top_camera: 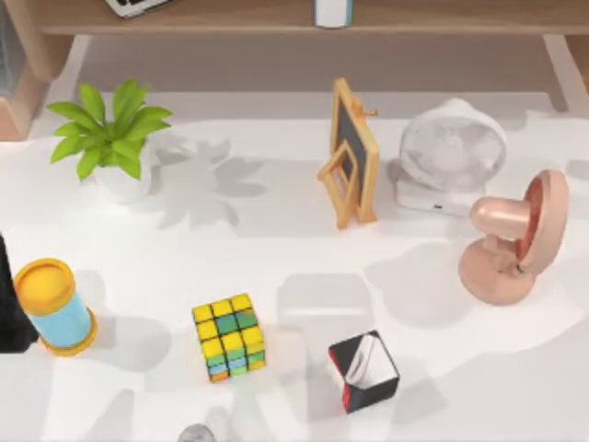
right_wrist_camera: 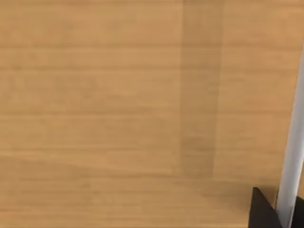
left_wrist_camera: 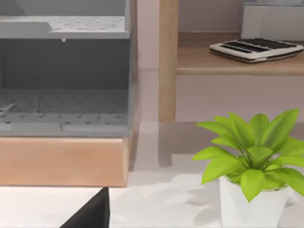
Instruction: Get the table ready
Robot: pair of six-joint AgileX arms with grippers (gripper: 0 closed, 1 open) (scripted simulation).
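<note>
White table point(top_camera: 276, 267), long axis running left to right, flat under scattered objects; hand states impossible to tell.

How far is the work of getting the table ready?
Nothing looks done yet. The plant, cube, yellow-topped can, chalkboard, white fan, pink fan and black box all stand on the table. Nothing is in hand. Everything is left.

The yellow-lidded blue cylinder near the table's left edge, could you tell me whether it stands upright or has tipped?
Upright: the cylinder rests on its base on the table, yellow lid facing up.
</note>
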